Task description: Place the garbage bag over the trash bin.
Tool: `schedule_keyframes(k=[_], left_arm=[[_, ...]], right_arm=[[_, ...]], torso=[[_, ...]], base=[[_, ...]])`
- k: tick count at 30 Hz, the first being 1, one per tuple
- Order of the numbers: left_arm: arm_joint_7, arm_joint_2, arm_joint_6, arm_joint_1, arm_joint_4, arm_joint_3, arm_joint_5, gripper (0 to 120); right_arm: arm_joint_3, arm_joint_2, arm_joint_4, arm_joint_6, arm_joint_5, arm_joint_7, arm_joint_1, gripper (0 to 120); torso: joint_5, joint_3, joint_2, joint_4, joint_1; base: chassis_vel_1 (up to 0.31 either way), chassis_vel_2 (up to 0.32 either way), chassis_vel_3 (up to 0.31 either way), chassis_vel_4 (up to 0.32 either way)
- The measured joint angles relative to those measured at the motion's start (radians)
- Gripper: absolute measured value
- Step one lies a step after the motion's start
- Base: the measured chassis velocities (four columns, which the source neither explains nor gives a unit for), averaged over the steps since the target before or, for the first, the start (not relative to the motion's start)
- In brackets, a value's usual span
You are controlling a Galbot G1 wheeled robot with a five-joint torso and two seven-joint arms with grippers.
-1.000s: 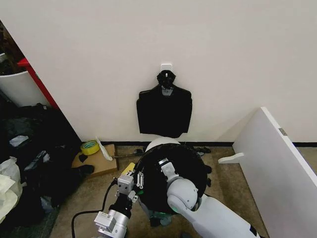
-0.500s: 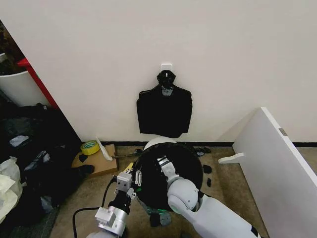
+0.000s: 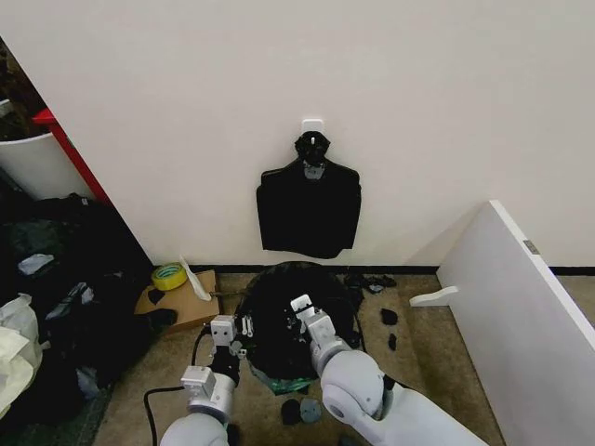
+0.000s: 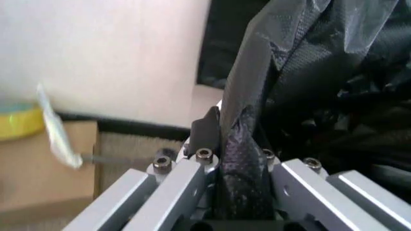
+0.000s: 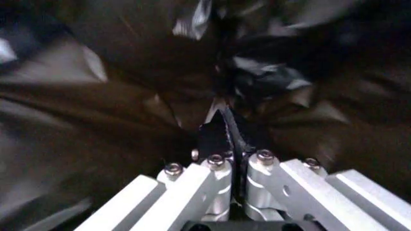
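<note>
The garbage bag (image 3: pixel 284 316) is a glossy black crinkled sheet spread over the trash bin, which is hidden beneath it apart from a thin pale green strip (image 3: pixel 268 378) low on the near side. My left gripper (image 3: pixel 240 336) is at the bag's left edge. In the left wrist view it (image 4: pixel 236 144) is shut on a twisted fold of the black plastic (image 4: pixel 282 53). My right gripper (image 3: pixel 303 310) rests on top of the bag near its middle. The right wrist view shows it (image 5: pixel 226 131) shut on a pinch of the bag (image 5: pixel 128 120).
A flat bundle of black bags (image 3: pixel 309 209) hangs from a wall hook just behind. A yellow tape roll (image 3: pixel 168 276) and cardboard (image 3: pixel 183 305) lie on the left, beside a dark pile (image 3: pixel 65 279). A white board (image 3: pixel 521 316) leans on the right. Black scraps (image 3: pixel 389 317) dot the floor.
Both grippers have pushed the bag toward the wall. The bin's white far rim, bare earlier, is now covered by black plastic.
</note>
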Motion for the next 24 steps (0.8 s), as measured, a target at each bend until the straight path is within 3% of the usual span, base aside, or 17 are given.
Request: schedule_keyframes(k=[6, 10, 15, 24], left_arm=[[-0.093, -0.027, 0.088, -0.052, 0.004, -0.024, -0.204, 2], [-0.184, -0.043, 0.151, -0.081, 0.007, -0.036, -0.367, 2], [-0.259, -0.056, 0.186, -0.085, -0.016, -0.042, -0.487, 2], [-0.314, -0.041, 0.196, -0.113, -0.041, -0.059, -0.595, 2]], right_arm=[[0.072, -0.052, 0.146, 0.068, -0.017, -0.077, -0.116, 0], [0.118, -0.089, 0.239, 0.156, -0.1, -0.149, -0.231, 15], [0.179, -0.103, 0.303, 0.185, -0.139, -0.158, -0.331, 32], [0.387, -0.136, 0.38, 0.217, -0.133, -0.201, -0.605, 64]], torso=[[0.0, 0.0, 0.0, -0.0001, 0.0], [0.0, 0.0, 0.0, -0.0003, 0.0], [0.0002, 0.0, 0.0, 0.0002, 0.0], [0.0001, 0.0, 0.0, 0.0, 0.0]], base=[[0.0, 0.0, 0.0, 0.0], [0.0, 0.0, 0.0, 0.0], [0.0, 0.0, 0.0, 0.0], [0.0, 0.0, 0.0, 0.0]])
